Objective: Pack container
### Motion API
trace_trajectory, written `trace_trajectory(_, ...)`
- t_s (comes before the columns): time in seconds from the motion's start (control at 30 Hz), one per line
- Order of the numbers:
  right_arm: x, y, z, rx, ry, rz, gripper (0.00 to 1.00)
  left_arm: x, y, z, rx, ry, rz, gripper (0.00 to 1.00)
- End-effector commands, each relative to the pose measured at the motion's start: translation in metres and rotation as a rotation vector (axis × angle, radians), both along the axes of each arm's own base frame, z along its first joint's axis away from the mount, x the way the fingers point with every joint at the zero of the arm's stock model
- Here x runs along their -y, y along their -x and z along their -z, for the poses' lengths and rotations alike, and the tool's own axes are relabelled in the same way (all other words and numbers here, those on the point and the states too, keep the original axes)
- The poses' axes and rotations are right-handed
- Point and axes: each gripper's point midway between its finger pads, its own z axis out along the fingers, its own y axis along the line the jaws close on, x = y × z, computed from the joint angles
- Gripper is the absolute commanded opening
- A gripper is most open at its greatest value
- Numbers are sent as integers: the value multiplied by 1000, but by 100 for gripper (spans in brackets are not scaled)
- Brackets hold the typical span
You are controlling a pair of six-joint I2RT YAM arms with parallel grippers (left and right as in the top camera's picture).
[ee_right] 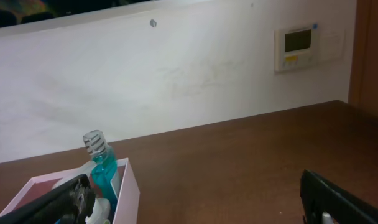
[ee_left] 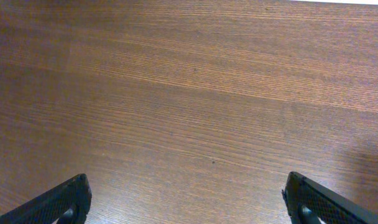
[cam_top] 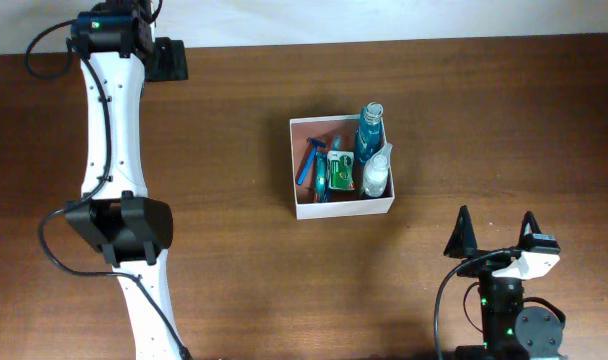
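The container (cam_top: 342, 209), a square white-walled box with a pinkish-brown floor, sits at the table's middle. Inside lie a blue bottle (cam_top: 369, 133), a white bottle (cam_top: 376, 175), a green packet (cam_top: 340, 170) and a blue razor (cam_top: 309, 160). The right wrist view shows the container's wall (ee_right: 128, 186) and the blue bottle (ee_right: 102, 169) at its lower left. My right gripper (cam_top: 494, 234) is open and empty at the front right, clear of the container; its fingers frame bare table (ee_right: 195, 205). My left gripper (ee_left: 189, 202) is open and empty over bare wood; in the overhead view its jaws are hidden.
The left arm (cam_top: 112, 150) stretches along the table's left side. A white wall with a thermostat (ee_right: 297, 46) stands behind the table's far edge. Brown tabletop (cam_top: 234, 270) surrounds the container.
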Motion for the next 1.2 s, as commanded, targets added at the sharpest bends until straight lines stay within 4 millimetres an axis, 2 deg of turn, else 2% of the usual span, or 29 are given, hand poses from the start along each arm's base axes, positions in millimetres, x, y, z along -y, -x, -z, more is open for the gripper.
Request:
trace_trajectory(0.0,0,-4,15,-17,3,-4,98,-1,-1,-6,15,4,4,99)
trace_trajectory(0.3,-2,-14,33,50,6,-17,98,-1,-1,-6,15,4,4,99)
trace_trajectory(0.47,-6,-15,34,49,7,-39,98,-1,-1,-6,15,4,4,99)
trace_trajectory(0.87,-17,-15,73,-108,-17,-105,98,-1,-1,-6,15,4,4,100)
trace_trajectory(1.17,-18,-15,73,-108,-17,-111,98,-1,-1,-6,15,4,4,99)
